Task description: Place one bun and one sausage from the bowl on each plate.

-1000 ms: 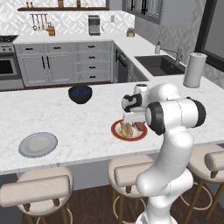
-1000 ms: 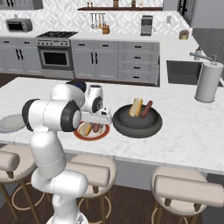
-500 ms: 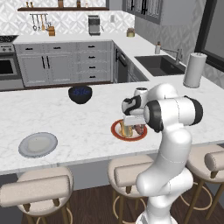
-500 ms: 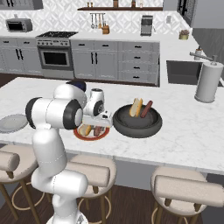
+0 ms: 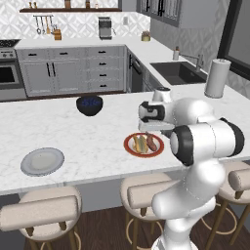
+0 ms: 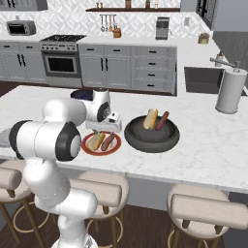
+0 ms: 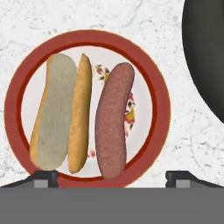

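The red-rimmed plate [image 7: 12, 109] lies directly under my gripper [image 7: 111, 178], whose fingertips [image 7: 43, 178] stand wide apart with nothing between them. A bun [image 7: 61, 111] and a sausage [image 7: 113, 120] lie side by side on this plate [image 6: 85, 144], with the gripper [image 6: 104, 128] hovering just above them. To its right, the wide dark bowl [image 6: 151, 140] holds another bun [image 6: 150, 118] and sausage [image 6: 162, 120]. The plain grey plate [image 5: 42, 161] sits bare near the counter's front left, far from the gripper [image 5: 151, 129].
A small dark bowl with blue contents [image 5: 89, 105] stands on the counter behind the plates. A paper towel roll [image 6: 230, 91] rises at the far right beside the sink [image 5: 180, 72]. Padded stools [image 6: 208, 210] line the counter's front edge.
The jaws have opened wide above the red-rimmed plate, and the sausage now lies free on it beside the bun. The arm has clearly shifted.
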Tool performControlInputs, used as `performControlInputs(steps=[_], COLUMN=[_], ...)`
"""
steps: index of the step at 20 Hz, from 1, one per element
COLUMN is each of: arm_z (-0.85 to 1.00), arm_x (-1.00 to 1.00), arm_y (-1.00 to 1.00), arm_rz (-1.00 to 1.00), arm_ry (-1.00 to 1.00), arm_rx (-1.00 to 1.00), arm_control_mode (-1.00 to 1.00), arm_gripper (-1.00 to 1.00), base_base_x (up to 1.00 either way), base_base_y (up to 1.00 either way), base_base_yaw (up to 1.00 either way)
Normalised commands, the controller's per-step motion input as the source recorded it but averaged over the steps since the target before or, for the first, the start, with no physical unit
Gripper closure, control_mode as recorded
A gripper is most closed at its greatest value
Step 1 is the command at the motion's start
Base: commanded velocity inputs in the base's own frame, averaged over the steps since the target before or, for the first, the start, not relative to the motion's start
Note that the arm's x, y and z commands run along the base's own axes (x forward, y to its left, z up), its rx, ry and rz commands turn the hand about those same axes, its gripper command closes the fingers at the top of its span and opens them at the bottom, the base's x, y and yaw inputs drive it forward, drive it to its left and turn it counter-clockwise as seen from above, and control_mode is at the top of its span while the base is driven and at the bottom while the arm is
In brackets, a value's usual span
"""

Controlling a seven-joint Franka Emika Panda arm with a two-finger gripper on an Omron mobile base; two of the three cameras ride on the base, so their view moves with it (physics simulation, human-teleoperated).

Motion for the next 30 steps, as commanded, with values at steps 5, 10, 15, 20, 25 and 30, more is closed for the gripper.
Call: performControlInputs(steps=[5,10,15,20,25,30], arm_z=[0.95,0.6,0.08,-0.21,-0.2,-0.35], arm_x=[-0.02,0.57,0.88,0.71,0.54,0.19], arm_y=[-0.5,-0.77,-0.66,-0.54,-0.4,-0.33], arm_rz=[-0.09,-0.14,-0.12,-0.09,-0.05,-0.01], arm_ry=[-0.02,0.0,0.0,0.0,0.0,0.0], arm_rx=[0.0,0.0,0.0,-0.07,-0.1,-0.03], arm_control_mode=[-1.0,-1.0,-1.0,-1.0,-1.0,-1.0], arm_gripper=[-1.0,-1.0,-1.0,-1.0,-1.0,-1.0], base_base_x=[0.0,0.0,0.0,0.0,0.0,0.0], base_base_y=[0.0,0.0,0.0,0.0,0.0,0.0], base_base_yaw=[0.0,0.0,0.0,0.0,0.0,0.0])
